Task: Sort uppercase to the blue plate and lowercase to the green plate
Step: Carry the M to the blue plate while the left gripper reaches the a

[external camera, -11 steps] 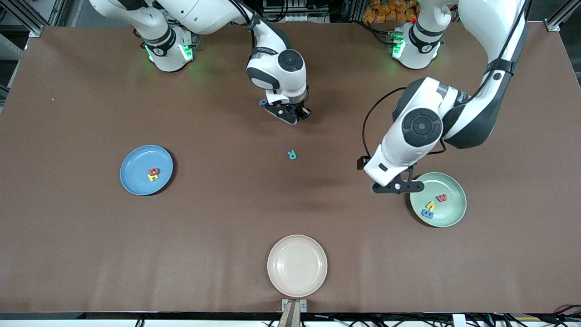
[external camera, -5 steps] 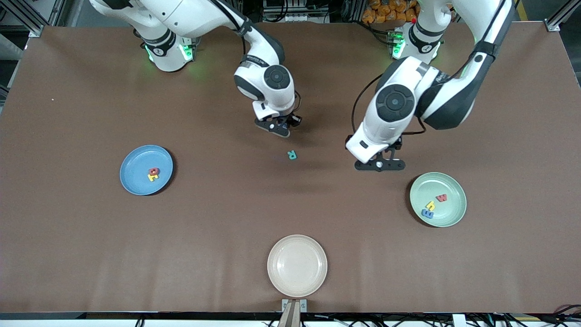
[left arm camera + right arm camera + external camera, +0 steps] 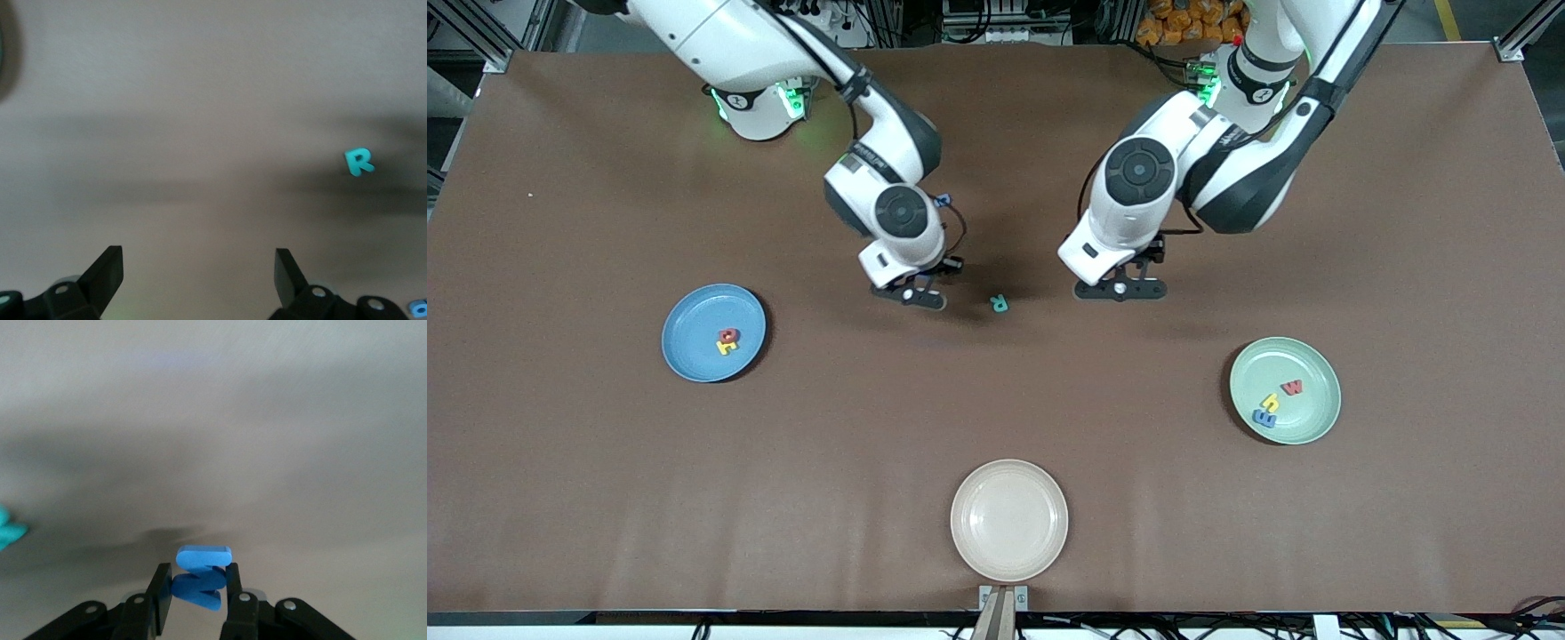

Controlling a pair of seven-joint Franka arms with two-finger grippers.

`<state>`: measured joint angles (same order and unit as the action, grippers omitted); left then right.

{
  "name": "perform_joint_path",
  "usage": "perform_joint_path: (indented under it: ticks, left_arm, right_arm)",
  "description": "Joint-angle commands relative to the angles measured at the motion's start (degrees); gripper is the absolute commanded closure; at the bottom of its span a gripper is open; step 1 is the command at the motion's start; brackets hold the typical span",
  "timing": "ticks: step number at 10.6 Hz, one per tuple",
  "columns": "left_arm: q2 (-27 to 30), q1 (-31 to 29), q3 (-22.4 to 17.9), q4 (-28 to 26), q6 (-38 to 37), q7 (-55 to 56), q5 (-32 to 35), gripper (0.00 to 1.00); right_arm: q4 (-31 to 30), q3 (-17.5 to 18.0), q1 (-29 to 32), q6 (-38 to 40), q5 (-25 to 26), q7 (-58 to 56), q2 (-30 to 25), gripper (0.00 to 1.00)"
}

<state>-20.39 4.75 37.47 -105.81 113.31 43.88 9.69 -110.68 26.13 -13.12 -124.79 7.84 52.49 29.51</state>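
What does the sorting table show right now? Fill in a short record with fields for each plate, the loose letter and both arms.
blue plate: yellow H, red Q
green plate: red w, yellow h, blue E shape
cream plate: no letters
teal R: on table, between grippers
right gripper: jaws shut on blue M/W letter
left gripper: jaws open, over table

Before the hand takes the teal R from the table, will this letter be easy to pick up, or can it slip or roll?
The teal R lies flat on the table, so it probably will not roll. It looks small and thin, likely light, so a touch may push it aside. Its low edge gives little to grip.
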Motion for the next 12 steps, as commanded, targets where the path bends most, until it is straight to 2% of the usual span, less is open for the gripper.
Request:
perform_joint_path:
  ticks: [1, 2, 4, 7, 10, 12]
  left_arm:
    - [0.6, 1.8, 1.9, -3.3, 5.2, 4.9, -1.0, 0.0]
    - [-0.3, 4.7, 1.9, -3.2, 7.3, 9.4, -0.6, 0.0]
    - [-2.9, 10.3, 1.7, -2.6, 10.0, 16.4, 0.7, 0.0]
    - [-4.9, 16.1, 1.8, -1.0, 10.1, 16.2, 7.2, 0.0]
    - [-13.1, 21.1, 1.7, 6.0, 10.0, 7.1, 16.0, 0.0]
    - [-17.7, 23.0, 1.6, 8.9, 10.1, 0.6, 18.8, 0.0]
  right_arm:
    - [-0.6, 0.7, 7.9, 4.4, -1.2, -13.8, -1.8, 0.71]
    - [-0.2, 0.6, 10.7, 5.2, -0.6, -20.2, -1.7, 0.71]
    - [0.4, -2.5, 14.2, 7.6, 0.1, -32.4, -2.5, 0.71]
    - [4.3, -9.6, 14.7, 14.2, 0.6, -46.4, -3.9, 0.71]
    - [2.8, -17.5, 14.7, 14.8, 0.8, -60.3, -7.2, 0.71]
    - [1.4, -22.1, 14.5, 14.6, 0.7, -67.3, -8.2, 0.71]
